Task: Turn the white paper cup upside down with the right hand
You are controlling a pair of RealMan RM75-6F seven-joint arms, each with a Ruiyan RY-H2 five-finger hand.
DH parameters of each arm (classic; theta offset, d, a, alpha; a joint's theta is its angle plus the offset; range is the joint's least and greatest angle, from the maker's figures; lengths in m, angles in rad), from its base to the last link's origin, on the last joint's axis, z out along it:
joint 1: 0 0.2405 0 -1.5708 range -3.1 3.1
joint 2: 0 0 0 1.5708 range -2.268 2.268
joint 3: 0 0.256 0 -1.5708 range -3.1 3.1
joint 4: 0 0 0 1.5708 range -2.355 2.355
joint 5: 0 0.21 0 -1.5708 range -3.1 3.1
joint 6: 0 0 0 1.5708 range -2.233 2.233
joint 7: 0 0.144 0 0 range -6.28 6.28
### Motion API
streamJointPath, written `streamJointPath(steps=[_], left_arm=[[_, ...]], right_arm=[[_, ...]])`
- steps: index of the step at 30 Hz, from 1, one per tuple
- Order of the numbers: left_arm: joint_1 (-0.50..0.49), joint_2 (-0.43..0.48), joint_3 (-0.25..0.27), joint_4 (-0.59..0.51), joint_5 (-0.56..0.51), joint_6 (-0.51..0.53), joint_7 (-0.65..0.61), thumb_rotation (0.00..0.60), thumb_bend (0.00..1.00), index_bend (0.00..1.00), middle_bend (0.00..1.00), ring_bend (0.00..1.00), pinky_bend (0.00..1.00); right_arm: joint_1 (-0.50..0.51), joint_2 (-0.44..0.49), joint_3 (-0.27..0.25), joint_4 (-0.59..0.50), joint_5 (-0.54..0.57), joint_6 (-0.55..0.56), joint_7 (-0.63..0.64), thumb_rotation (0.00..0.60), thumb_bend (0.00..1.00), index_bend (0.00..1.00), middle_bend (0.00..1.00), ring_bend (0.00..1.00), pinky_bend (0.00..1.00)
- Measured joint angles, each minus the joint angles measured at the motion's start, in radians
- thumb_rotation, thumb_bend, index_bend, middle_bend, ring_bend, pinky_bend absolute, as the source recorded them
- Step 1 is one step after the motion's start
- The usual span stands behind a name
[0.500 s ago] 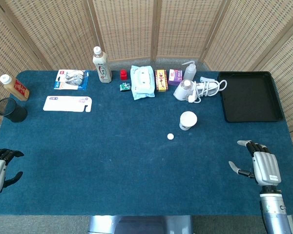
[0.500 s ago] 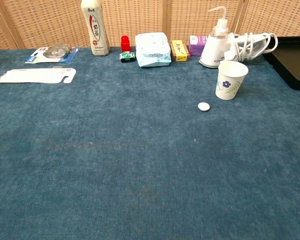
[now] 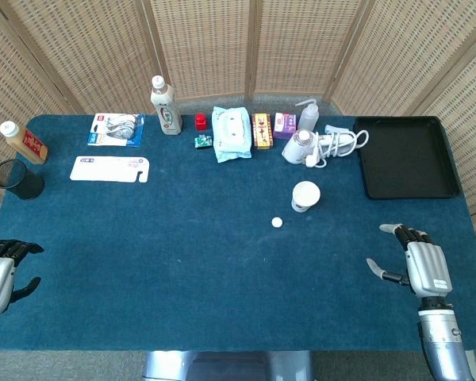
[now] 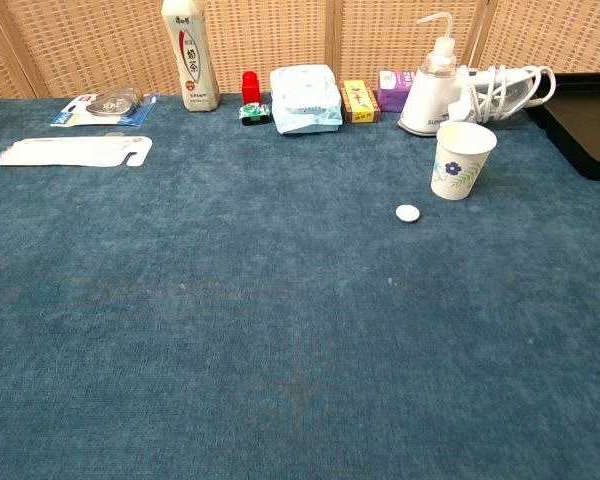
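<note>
While the white paper cup [image 3: 305, 196] stands upright at centre right, bare cloth surrounds it. The right hand [image 3: 419, 266], lower right, hangs spread and empty near the table [image 3: 222, 317] edge.

black tray [image 4: 592, 120] cut off at chest view's edge.

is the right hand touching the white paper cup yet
Apart. The head view shows the right hand near the table's front edge, with bare blue cloth between it and the upright white paper cup.
</note>
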Motion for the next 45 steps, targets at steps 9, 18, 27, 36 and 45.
streamJointPath(steps=[9, 18, 27, 36, 45], left_arm=[[-0.010, 0.000, -0.005, -0.014, 0.008, -0.008, 0.013, 0.600, 0.20, 0.37, 0.40, 0.27, 0.20], [-0.020, -0.005, -0.006, -0.022, 0.007, -0.021, 0.029, 0.600, 0.20, 0.37, 0.40, 0.27, 0.20], [-0.029, -0.009, -0.008, -0.021, 0.000, -0.037, 0.040, 0.600, 0.20, 0.37, 0.40, 0.27, 0.20], [-0.036, -0.014, -0.007, -0.013, -0.005, -0.049, 0.043, 0.600, 0.20, 0.37, 0.40, 0.27, 0.20], [-0.040, -0.018, -0.007, -0.002, -0.010, -0.057, 0.035, 0.600, 0.20, 0.37, 0.40, 0.27, 0.20]], right_arm=[[0.089, 0.015, 0.059, -0.018, 0.034, -0.105, 0.036, 0.386, 0.28, 0.26, 0.30, 0.30, 0.28], [0.235, 0.010, 0.147, 0.020, 0.159, -0.281, 0.070, 0.384, 0.27, 0.21, 0.27, 0.29, 0.27], [0.359, -0.033, 0.188, 0.117, 0.280, -0.408, 0.034, 0.387, 0.24, 0.19, 0.25, 0.28, 0.26], [0.451, -0.084, 0.190, 0.195, 0.397, -0.467, -0.070, 0.385, 0.21, 0.18, 0.23, 0.26, 0.25], [0.540, -0.120, 0.184, 0.242, 0.514, -0.498, -0.192, 0.386, 0.21, 0.18, 0.23, 0.25, 0.24]])
